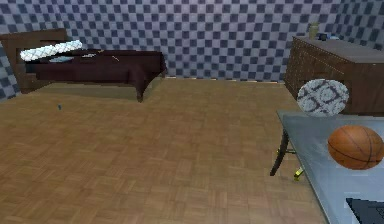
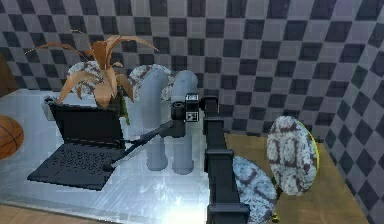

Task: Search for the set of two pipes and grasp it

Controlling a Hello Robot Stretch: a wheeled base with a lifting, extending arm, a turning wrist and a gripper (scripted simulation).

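Seeing set of two pipes (image 2: 170, 115) standing up on table (image 2: 140, 195), just behind jaws of gripper (image 2: 122, 154). I think arm (image 2: 225, 175) is out this far to grab them. Laptop (image 2: 85, 150) beside jaws. Can't tell if jaws hold anything.

place: I'm looking into a home bedroom | evidence: a dark-covered bed (image 1: 95, 65) and a wooden dresser (image 1: 335, 65) are standing against checkered wallpaper (image 1: 220, 35) (parquet floor (image 1: 150, 150) underneath) | table (image 1: 315, 140): laptop (image 2: 85, 150), basketball (image 1: 356, 146) and plant (image 2: 100, 60) are sitting here
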